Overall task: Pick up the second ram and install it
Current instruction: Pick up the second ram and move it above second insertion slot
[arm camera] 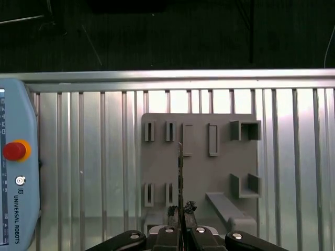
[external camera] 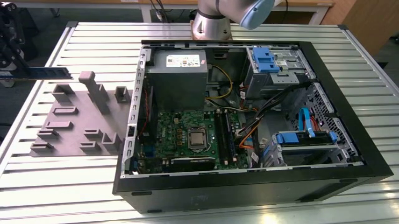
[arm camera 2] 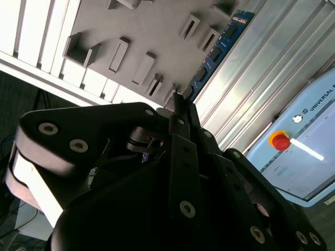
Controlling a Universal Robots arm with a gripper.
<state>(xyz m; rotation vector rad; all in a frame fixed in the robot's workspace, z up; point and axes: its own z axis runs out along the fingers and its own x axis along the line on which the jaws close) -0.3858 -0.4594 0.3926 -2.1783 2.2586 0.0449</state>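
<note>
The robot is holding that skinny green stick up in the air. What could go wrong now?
1. The gripper pinches the second ram near its middle, with a part sticking out on each side, so it might tilt or slip.
2. In the exterior view it hangs near a tall post of the grey tray, which it could bump.
3. Loose cables lie beside the memory slots in the computer case and could snag it.
</note>
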